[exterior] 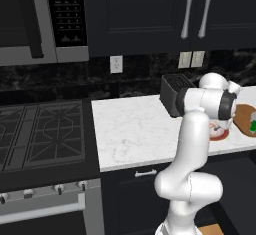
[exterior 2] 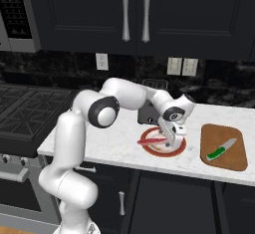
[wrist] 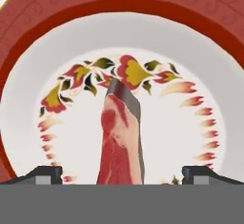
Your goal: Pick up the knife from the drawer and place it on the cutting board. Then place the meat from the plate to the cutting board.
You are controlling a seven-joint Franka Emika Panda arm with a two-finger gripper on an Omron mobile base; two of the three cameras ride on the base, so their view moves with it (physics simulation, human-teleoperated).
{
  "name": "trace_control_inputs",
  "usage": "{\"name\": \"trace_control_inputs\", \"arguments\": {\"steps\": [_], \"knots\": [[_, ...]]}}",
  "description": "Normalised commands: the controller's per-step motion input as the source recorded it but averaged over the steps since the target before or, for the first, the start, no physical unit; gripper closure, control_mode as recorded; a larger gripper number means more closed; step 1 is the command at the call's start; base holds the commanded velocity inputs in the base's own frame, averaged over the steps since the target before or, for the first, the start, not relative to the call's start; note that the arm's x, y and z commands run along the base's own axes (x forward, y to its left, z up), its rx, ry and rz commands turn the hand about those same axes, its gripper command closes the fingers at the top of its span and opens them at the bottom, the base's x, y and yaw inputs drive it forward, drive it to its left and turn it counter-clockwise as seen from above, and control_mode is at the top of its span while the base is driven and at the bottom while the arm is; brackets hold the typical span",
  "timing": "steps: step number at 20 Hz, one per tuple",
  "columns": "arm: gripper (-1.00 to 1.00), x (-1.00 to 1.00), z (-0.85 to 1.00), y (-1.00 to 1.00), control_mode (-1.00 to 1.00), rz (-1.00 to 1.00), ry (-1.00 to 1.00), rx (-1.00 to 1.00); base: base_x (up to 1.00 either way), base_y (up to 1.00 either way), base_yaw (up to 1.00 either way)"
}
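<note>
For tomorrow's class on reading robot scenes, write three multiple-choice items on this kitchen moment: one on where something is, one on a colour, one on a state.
1. Where does the knife lie?
A. on the cutting board
B. on the plate
C. on the stove

2. What colour is the knife's handle?
A. red
B. green
C. black

3. How does the end effector stand over the meat?
A. shut on it
B. open, a fingertip on each side
C. shut, off to one side

Key: 1 A, the right base view shows the knife on the wooden board. 2 B, the handle is bright green. 3 B, the hand view shows the fingertips wide apart with the meat between them, on the plate.
</note>
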Motion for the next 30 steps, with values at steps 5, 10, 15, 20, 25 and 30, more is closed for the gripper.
{"name": "trace_control_inputs", "arguments": {"steps": [5,10,15,20,25,30], "knots": [[-1.0,0.0,-0.23,0.33,-1.0,0.0,0.0,0.0,0.0,0.0,0.0],[1.0,-0.08,-0.6,0.08,-1.0,-0.02,0.0,-0.03,0.0,0.0,0.0],[1.0,-0.06,-0.48,0.03,-1.0,-0.03,-0.01,-0.02,0.0,0.0,0.0],[1.0,0.0,-0.11,0.01,-1.0,0.0,0.0,0.0,0.0,0.0,0.0],[1.0,-0.19,0.62,-0.12,-1.0,-0.06,-0.04,0.0,0.0,0.0,0.0],[1.0,-0.41,0.93,-0.34,-1.0,-0.09,-0.15,-0.05,0.0,0.0,0.0]]}}
